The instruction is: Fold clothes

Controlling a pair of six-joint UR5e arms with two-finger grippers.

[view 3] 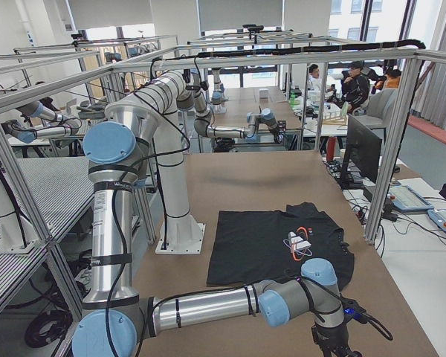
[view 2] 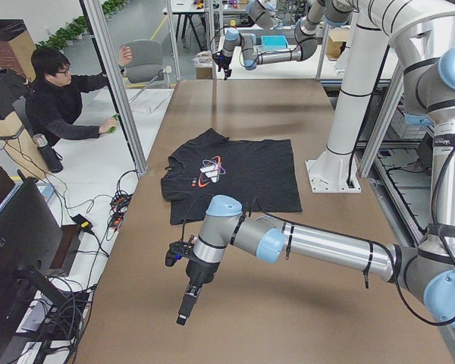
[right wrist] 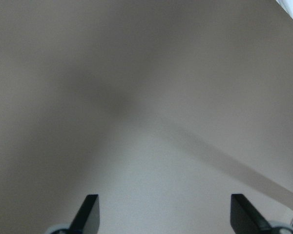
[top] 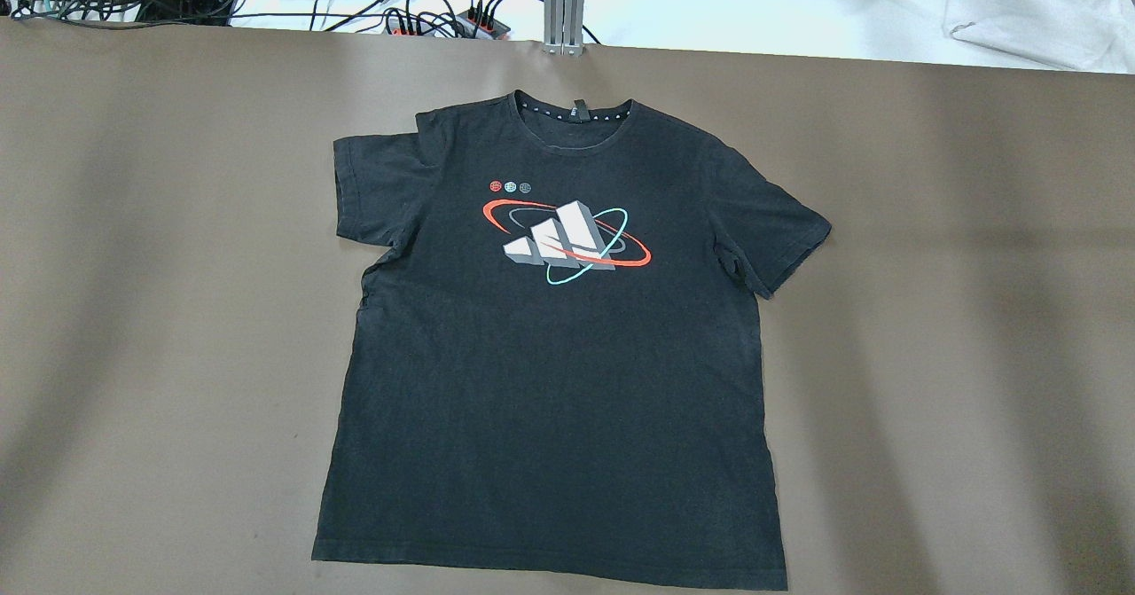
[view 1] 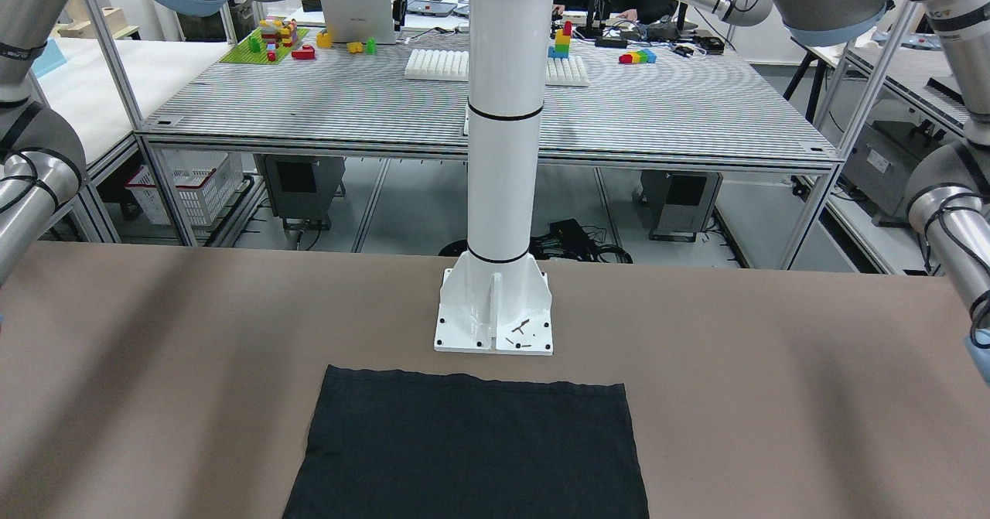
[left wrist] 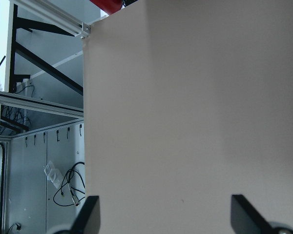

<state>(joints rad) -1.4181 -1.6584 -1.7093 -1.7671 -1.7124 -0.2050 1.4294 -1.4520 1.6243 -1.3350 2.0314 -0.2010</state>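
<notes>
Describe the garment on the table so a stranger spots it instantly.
Find the white pillar base bolted to the brown table. Beside it lies a black T-shirt, spread flat. Its chest print of white blocks ringed by red and teal loops sets it apart.

Overhead looks down on whole T-shirt [top: 550, 382]; front cam opposite gets its hem half. Side cams share it from both ends; wrist cams hug tabletop [left wrist: 195, 122].

garment [top: 559, 356] flat on table [top: 931, 356] centre, hem near pillar base [view 1: 495, 318], collar on far side. left gripper [left wrist: 167, 212] over left end, right gripper [right wrist: 166, 212] over right end, both well apart from it.
</notes>
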